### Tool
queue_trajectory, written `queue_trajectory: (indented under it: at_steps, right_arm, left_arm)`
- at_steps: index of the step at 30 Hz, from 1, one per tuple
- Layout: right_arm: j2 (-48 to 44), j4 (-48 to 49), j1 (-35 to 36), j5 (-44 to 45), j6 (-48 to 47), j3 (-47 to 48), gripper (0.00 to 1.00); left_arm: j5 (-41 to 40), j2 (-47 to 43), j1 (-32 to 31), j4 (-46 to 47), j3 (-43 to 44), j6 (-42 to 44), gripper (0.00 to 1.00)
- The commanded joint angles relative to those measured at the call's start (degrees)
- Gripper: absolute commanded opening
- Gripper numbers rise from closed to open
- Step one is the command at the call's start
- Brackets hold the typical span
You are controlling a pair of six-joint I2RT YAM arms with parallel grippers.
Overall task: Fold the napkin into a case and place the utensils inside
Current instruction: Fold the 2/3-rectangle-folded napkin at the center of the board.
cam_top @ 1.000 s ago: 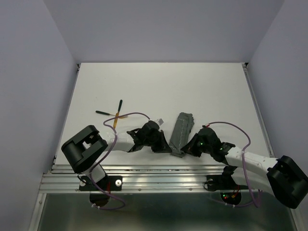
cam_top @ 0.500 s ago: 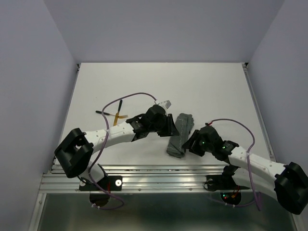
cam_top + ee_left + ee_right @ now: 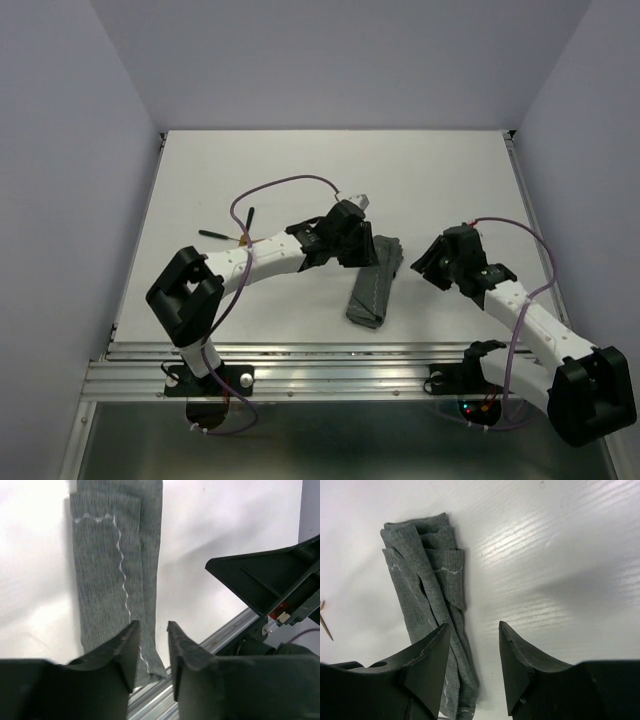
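Note:
The napkin [image 3: 374, 285] lies on the white table folded into a narrow strip, the case [image 3: 116, 570], its light stitching showing [image 3: 427, 590]. My left gripper [image 3: 366, 250] hovers over its far end, open, nothing between the fingers [image 3: 153, 627]. My right gripper [image 3: 430, 265] hangs to the right of the strip, open and empty [image 3: 474, 627], apart from the cloth. The utensils [image 3: 215, 234] lie crossed at the left, partly hidden behind my left arm; a gold tip [image 3: 324, 621] shows at the edge of the right wrist view.
A metal rail [image 3: 330, 350] runs along the near table edge, just past the strip's near end. My right arm [image 3: 270, 580] shows in the left wrist view. Grey walls enclose the table on three sides.
Both grippers opened and let go of the napkin. The left one moved up to the strip's far end; the right one drew back to the right. The strip stays flat.

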Motion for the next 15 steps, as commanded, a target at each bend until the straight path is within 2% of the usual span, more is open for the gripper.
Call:
queue_trajectory:
  at_steps: [1,2,6,9,13,15]
  right_arm:
    - [2.65,2.48,-5.0,-5.22,-4.77,4.54,0.47]
    - [5.8,3.18,-7.01,-7.76,-5.64,4.98,0.44]
    - [11.88,7.84,-9.14,-13.58,-6.36,5.25,0.42]
    - [17.06,11.7,-9.14,-15.96,-6.62,5.51,0.43]
    - [19.36,15.66,-9.14,-18.86,-6.71,4.99,0.53]
    - [19.8,16.81,-9.14,-19.56,-6.79,4.64,0.54]
  left_arm:
    - [-3.13,3.31,0.13,-4.72,6.34,3.03,0.42]
    - [-2.78,4.11,0.22,-4.9,7.14,3.38,0.51]
    - [-2.95,6.93,-0.05,-5.96,10.66,4.08,0.66]
    - [-4.01,8.86,-0.05,-6.83,13.64,4.0,0.68]
    - [-5.76,12.72,-0.31,-8.07,17.07,3.56,0.68]
    - [-5.25,14.31,-0.4,-8.24,18.57,3.73,0.68]
